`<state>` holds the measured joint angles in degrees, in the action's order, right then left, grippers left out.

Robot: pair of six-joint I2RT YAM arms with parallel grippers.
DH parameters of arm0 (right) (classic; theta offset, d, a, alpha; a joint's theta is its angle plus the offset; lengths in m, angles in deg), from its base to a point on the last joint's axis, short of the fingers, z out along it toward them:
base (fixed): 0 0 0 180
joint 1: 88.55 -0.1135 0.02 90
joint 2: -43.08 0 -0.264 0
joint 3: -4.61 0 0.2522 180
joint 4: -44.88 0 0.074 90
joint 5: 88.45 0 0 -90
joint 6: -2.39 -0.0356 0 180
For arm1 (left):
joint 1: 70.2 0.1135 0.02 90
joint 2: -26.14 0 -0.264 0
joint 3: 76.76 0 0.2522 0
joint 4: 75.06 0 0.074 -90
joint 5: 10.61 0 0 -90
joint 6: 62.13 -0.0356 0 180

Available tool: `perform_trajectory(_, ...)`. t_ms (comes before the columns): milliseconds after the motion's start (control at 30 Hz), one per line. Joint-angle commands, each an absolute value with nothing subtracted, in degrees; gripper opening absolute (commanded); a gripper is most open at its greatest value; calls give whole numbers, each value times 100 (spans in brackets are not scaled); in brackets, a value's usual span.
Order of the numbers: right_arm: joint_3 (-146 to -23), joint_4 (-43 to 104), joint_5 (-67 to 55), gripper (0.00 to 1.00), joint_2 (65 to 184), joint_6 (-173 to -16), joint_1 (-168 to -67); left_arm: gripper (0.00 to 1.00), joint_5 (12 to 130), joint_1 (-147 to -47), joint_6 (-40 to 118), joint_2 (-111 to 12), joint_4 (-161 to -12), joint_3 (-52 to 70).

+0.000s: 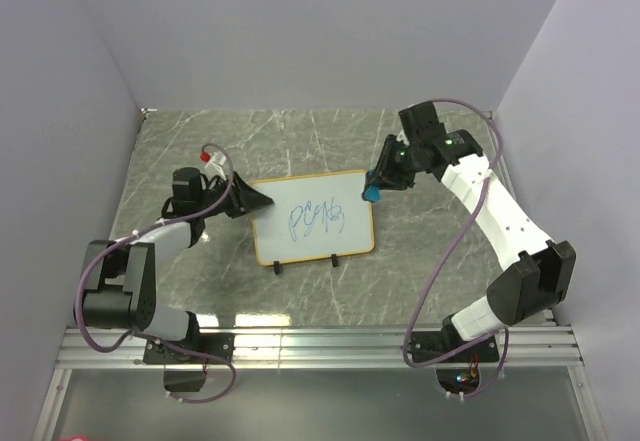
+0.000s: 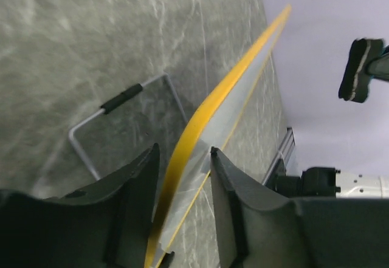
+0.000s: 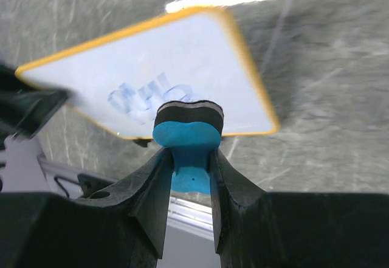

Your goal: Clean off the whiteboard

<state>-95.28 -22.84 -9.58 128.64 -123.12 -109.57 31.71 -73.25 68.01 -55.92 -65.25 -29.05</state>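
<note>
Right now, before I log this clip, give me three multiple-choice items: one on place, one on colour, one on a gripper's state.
1. In the top view, the left gripper is at the whiteboard's: A left edge; B right edge; C middle.
2. The scribbles are: A red; B blue; C green.
3. The right gripper is: A open; B shut on the eraser; C shut on a cloth.
Key: A, its fingers straddle that edge; B, blue lines on white; B, the eraser sits pinched in its grip.
</note>
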Motion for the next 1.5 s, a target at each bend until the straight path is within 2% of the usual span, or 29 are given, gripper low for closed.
perform_trajectory(0,-9906,-1942,-970,0,12877,-12347,-11421,43,3227,-7757,6786,-5753,-6316,-2961)
perform_trajectory(200,-10012,-1662,-776,0,13132,-12426,-12185,35,3307,-8013,6689,-6096,-6351,-2881)
perform_trajectory(433,-10231,-1503,-513,0,13755,-12426,-12889,13,3447,-8180,6662,-6298,-6351,-2881)
perform_trajectory(667,-10520,-1239,-478,0,14475,-12426,-13196,1,4079,-8523,6557,-6158,-6623,-3004)
perform_trajectory(867,-11136,-1248,-451,0,15328,-12593,-13399,0,4423,-8628,6425,-6044,-7071,-2969)
perform_trajectory(1033,-10997,-1177,-407,0,15461,-12689,-13391,0,4493,-8637,6215,-5886,-7493,-2811)
perform_trajectory(1467,-8766,-378,-477,0,14899,-12980,-13356,0,4616,-8637,5986,-5753,-8082,-2609)
